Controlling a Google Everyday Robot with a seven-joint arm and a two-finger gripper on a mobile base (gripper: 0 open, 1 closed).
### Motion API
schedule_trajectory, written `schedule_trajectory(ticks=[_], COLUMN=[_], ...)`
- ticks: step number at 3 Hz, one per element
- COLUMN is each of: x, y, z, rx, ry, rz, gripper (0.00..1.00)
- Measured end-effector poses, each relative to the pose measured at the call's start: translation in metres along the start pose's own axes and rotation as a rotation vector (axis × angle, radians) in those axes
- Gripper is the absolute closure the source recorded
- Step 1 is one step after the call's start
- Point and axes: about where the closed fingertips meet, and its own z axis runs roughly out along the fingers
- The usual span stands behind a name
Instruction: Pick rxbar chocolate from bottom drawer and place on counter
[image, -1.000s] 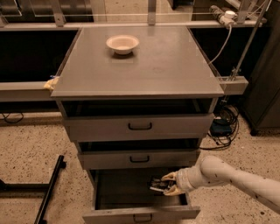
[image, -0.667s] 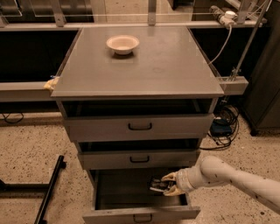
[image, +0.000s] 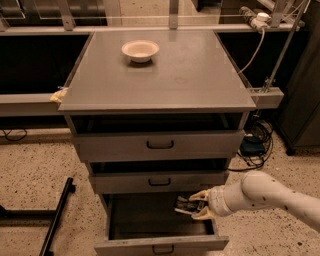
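The end effector (image: 195, 205) sat inside the open bottom drawer (image: 160, 244), toward its right side, reaching in from the right at the end of a pale, rounded arm (image: 265, 192). Its two yellowish fingers (image: 200, 195) were spread one above the other and pointed left, clenched on the rxbar chocolate (image: 183, 205), a small dark bar with pale patches that stuck out leftward from between the tips. The bar was held just under the front of the middle drawer (image: 160, 181); whether it touched the drawer floor could not be told. The bottom drawer was pulled out farthest of the three, its dark interior open to view and its small handle showing on the front panel at the lower edge of the view. The middle drawer and the top drawer (image: 160, 145) above it each stood out a little, with a dark gap over each front. The grey worktop (image: 190, 75) carried a white bowl (image: 140, 50), upright near its far left part, well apart from the arm. A black bar (image: 57, 215) lay on the speckled floor (image: 30, 170) left of the cabinet, and a white cable (image: 252, 47) hung down behind the worktop's right rear corner.
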Motion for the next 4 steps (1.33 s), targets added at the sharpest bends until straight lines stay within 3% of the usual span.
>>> schedule_trajectory(ticks=[1, 2, 3, 4], x=[-0.049, -0.093, -0.144, -0.201], y=[-0.004, -0.026, -0.061, -0.095], z=[-0.064, -0.131, -0.205, -0.269], rx=[0.02, 0.024, 0.063, 0.125], ry=[0.026, 0.097, 0.196, 0.282], rz=[-0.013, -0.012, -0.021, -0.068], gripper=[1.0, 1.0, 1.0, 1.0])
